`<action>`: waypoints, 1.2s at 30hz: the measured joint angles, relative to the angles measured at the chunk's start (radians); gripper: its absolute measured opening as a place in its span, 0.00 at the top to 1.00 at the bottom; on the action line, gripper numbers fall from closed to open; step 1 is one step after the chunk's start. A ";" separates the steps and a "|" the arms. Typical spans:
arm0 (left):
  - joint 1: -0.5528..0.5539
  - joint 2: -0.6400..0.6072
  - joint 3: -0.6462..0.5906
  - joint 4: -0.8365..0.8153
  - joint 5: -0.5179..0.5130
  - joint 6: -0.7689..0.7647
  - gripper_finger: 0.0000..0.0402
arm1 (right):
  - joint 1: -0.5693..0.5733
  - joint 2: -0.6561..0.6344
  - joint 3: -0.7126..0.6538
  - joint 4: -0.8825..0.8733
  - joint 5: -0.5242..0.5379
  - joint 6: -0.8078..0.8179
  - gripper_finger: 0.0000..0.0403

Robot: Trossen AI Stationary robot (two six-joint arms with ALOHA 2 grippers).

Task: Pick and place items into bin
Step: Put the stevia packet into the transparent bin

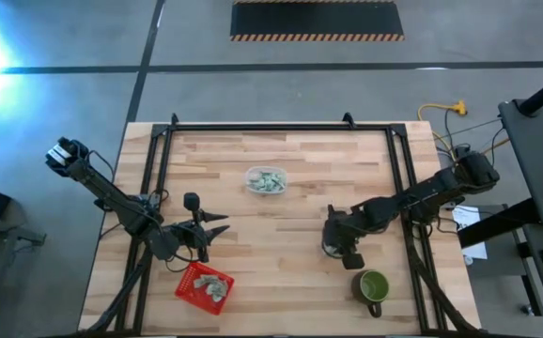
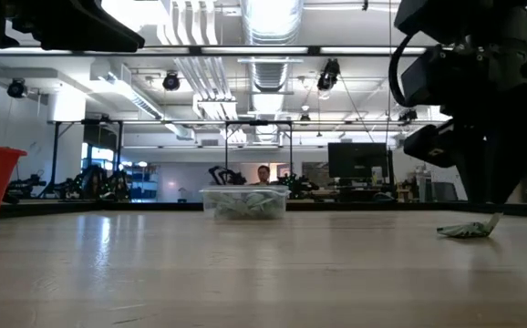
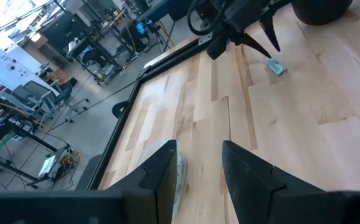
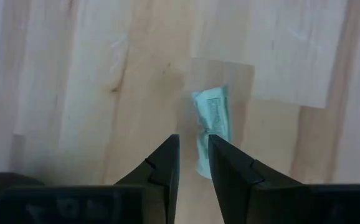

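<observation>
While low over bare wood right of the table's middle, right gripper (image 4: 192,163) slightly open — wrapped piece (image 4: 210,127) at fingertips, not clearly held. Left gripper (image 3: 198,168) part open, empty — raised near red bin (image 1: 203,285). High view: green mug (image 1: 373,286).

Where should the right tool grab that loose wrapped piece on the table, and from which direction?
Probably across the narrow middle of the wrapped piece, coming straight down. It lies flat and alone on the bare table, long and thin, so the short width fits between the fingers. The right tool is already above it, slightly open.
</observation>
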 joint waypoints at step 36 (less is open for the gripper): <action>0.000 0.000 -0.021 0.008 0.000 -0.001 0.72 | 0.045 0.015 -0.071 0.090 0.155 0.102 0.55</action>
